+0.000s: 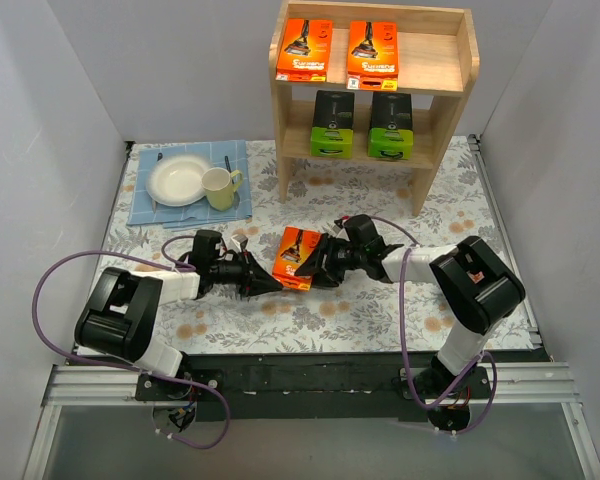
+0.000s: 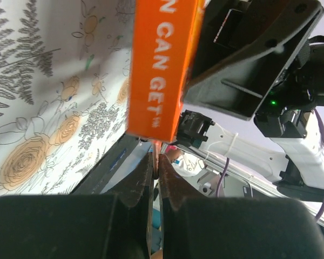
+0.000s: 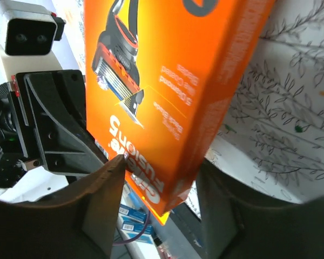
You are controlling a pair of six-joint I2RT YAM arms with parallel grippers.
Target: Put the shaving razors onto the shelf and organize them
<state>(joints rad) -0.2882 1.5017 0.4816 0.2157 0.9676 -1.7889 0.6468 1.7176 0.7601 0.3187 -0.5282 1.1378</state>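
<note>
Left gripper [image 2: 155, 162]: closed right down, its tips pinching a thin orange edge of the loose orange pack [image 1: 296, 256].
Right gripper [image 3: 161, 164]: jaws part-way open, one finger on either side of the same pack's other end. They are still closing on it.
Loose orange pack: between the two grippers, tilted, over the flowered counter [image 1: 360, 322].
Shelf [image 1: 450, 62]: well beyond both grippers, more to the right gripper's side.
Shelved orange packs [image 1: 302, 50]: two, side by side on the top tier, far ahead of the grippers.
Green packs [image 1: 332, 124]: two, side by side on the lower tier, under the orange pair.
Plate [image 1: 178, 182] and mug [image 1: 218, 188]: on a blue cloth [image 1: 145, 212], beyond the left gripper, just beside each other.
</note>
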